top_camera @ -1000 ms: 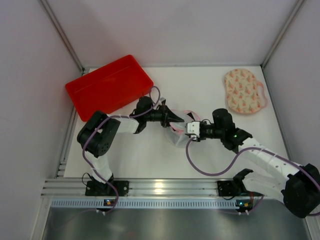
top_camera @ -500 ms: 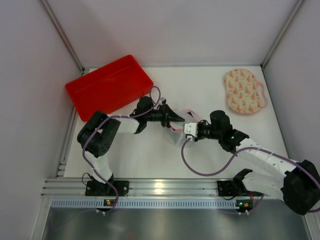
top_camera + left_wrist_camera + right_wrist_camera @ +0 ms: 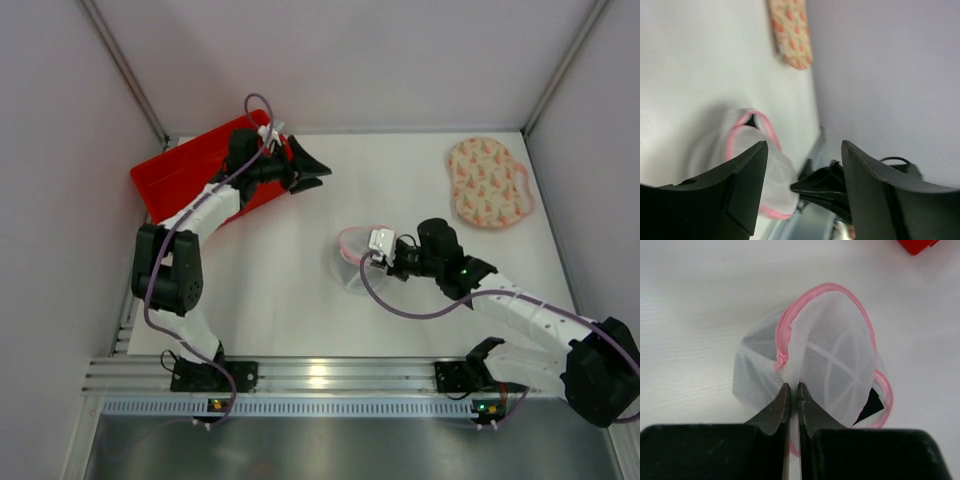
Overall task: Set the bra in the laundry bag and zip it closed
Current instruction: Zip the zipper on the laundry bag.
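Observation:
The laundry bag (image 3: 350, 265), a round white mesh pouch with pink edging, stands on the table's middle. My right gripper (image 3: 368, 260) is shut on its mesh edge beside the pink zip; the wrist view shows the bag (image 3: 832, 360) pinched between the closed fingertips of that gripper (image 3: 792, 388). A black corner of the bra (image 3: 869, 409) shows through a gap at the bag's lower right; the rest is hidden inside. My left gripper (image 3: 312, 168) hangs open and empty over the red tray's near corner, far from the bag (image 3: 747, 160), with nothing between the fingers of the gripper (image 3: 804, 146).
A red tray (image 3: 185, 180) lies at the back left, partly under the left arm. A peach patterned oval fabric piece (image 3: 487, 182) with pink trim lies at the back right. Walls close in the table on three sides.
The left gripper let go of the bag, opened and swung back-left to the red tray. The right gripper closed on the bag's edge.

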